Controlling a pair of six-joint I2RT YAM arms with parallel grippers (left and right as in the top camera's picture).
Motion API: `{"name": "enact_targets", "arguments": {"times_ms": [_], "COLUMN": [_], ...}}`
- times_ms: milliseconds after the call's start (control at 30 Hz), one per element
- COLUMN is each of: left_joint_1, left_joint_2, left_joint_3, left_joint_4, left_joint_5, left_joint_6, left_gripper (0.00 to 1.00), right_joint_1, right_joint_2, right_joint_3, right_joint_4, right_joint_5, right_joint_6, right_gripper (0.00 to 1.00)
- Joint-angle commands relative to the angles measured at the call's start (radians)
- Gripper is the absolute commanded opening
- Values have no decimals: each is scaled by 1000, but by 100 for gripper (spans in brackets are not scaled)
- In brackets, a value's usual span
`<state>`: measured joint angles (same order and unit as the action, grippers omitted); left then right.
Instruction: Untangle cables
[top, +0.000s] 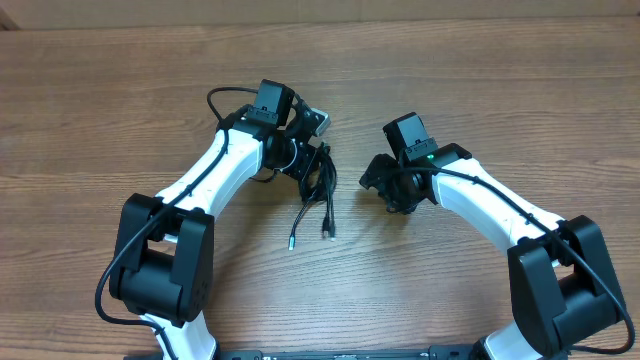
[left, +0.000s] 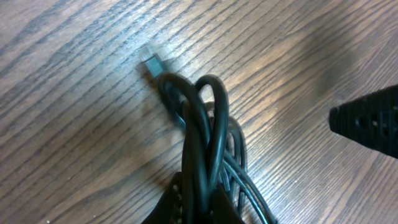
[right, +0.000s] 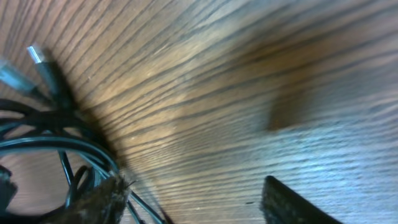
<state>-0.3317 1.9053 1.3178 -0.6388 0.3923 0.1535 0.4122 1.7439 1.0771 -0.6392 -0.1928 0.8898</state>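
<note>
Closest to your left wrist lens, the cables (left: 202, 124) rise out of the left hand (left: 198, 208), which is closed tight on the bunch where several strands run together. A crossed loop stands just ahead of the pinch, and a small plug (left: 149, 60) lies on the table (top: 480, 70) beyond it. From above, the bundle sits near the middle of the table, between the two arms, with two loose ends (top: 293, 240) trailing toward the arms' bases. The right hand (right: 186, 196) stands open and holds nothing: bare wood shows between its fingers, the tangle lies just beside one of them, and a silver-tipped plug (right: 36, 55) lies farther out. Expect these cords to be light, limp and rather slick, so they will sag, drag along together and may slide through a loose pinch. Nothing looks fragile, though you should spare the plugs hard pulls. Take your second hold on a single strand clear of the crossing, or just behind a plug, not on the bunch. You have open wood on every side for drawing strands apart and no table edge close by, but mind the other arm, which is near.
</note>
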Motion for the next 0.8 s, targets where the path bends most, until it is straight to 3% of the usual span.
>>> {"name": "enact_targets", "arguments": {"times_ms": [0,100,233,433,633,767], "left_joint_1": [5,7,16,39,45,45], "left_joint_2": [-9,-9,-9,-9,-9,-9], "left_joint_3": [19,19,19,19,19,19], "left_joint_4": [5,8,8,4,-32,-54], "left_joint_5": [-11,-10,23,228,326,367], "left_joint_6": [-1,3,43,162,310,394], "left_gripper": [4,4,4,4,4,4], "right_joint_1": [0,0,0,9,26,53], "right_joint_2": [2,2,2,2,2,2], "right_joint_3": [22,22,22,22,22,22], "right_joint_4": [16,41,74,97,135,160], "right_joint_5": [-83,-150,-214,-219,-209,-209], "right_joint_6": [-12,-45,-53,27,87,110], "right_gripper": [53,44,44,43,26,23]}}
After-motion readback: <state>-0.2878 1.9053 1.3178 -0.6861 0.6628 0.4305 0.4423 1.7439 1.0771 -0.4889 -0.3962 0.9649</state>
